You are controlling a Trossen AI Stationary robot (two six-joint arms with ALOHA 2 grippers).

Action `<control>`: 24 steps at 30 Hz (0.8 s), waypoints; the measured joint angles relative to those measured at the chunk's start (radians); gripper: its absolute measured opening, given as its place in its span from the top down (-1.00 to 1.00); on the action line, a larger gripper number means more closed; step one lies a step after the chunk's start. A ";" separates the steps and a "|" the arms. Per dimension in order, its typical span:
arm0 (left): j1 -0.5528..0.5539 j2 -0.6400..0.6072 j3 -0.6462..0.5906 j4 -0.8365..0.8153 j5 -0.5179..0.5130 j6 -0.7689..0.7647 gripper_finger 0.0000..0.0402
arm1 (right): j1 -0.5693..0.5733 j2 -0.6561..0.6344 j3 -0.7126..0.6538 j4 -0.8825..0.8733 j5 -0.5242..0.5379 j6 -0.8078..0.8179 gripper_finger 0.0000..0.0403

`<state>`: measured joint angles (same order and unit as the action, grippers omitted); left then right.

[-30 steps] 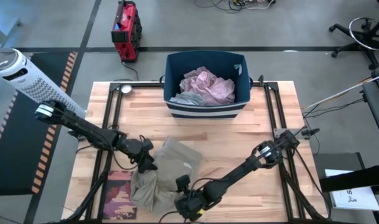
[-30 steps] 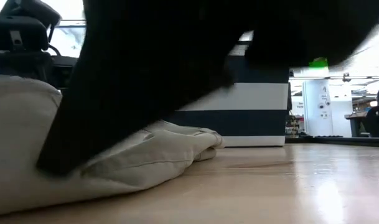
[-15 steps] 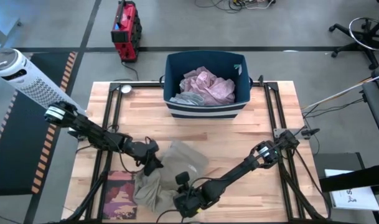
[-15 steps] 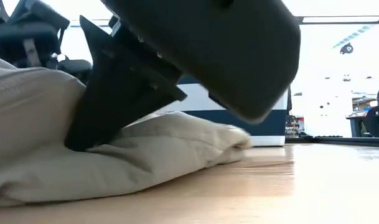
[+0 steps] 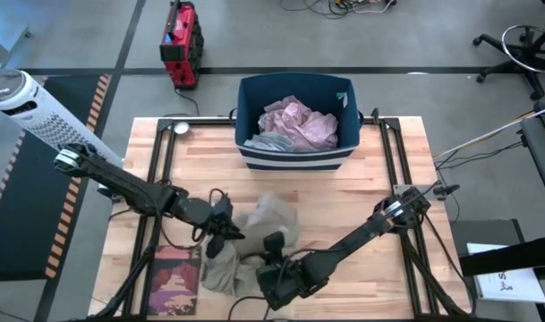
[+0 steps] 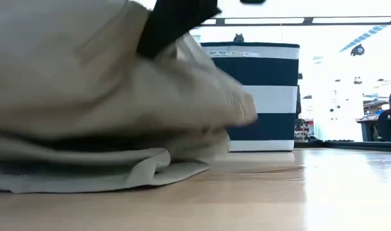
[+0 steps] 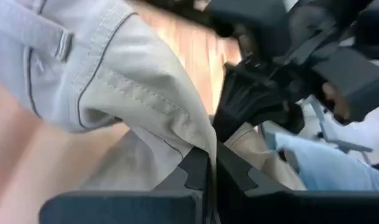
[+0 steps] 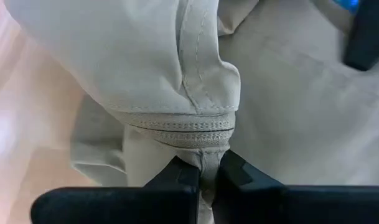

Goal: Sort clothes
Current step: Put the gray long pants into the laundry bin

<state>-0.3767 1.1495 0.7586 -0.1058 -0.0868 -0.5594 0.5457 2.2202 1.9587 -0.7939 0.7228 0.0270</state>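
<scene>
High view: large khaki-beige fabric garment (image 5: 254, 240), crumpled, lies lower centre on the wooden desk (image 5: 344, 192), long axis upper right to lower left; more bunched than half a second ago. Low view: lifted higher. Wrist views: left gripper (image 7: 209, 167) and right gripper (image 8: 200, 169) jaws clenched on its folds.

Overhead, table-level and wrist views (close) share the khaki garment (image 5: 254, 234).
</scene>
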 joint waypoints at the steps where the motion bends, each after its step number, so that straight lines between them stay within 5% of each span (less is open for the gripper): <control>1: 0.000 -0.007 0.041 -0.043 -0.014 0.024 1.00 | 0.000 -0.015 0.000 -0.015 0.023 -0.001 1.00; 14: 0.043 0.008 0.565 -0.455 -0.222 0.328 1.00 | -0.053 -0.266 -0.001 -0.073 0.253 -0.121 1.00; 24: 0.269 0.055 0.855 -0.498 -0.140 0.529 1.00 | -0.186 -0.430 -0.001 -0.017 0.310 -0.295 1.00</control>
<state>-0.1073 1.2047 1.6133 -0.6039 -0.2266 -0.0301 0.3597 1.7899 1.9579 -0.8111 1.0332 -0.2682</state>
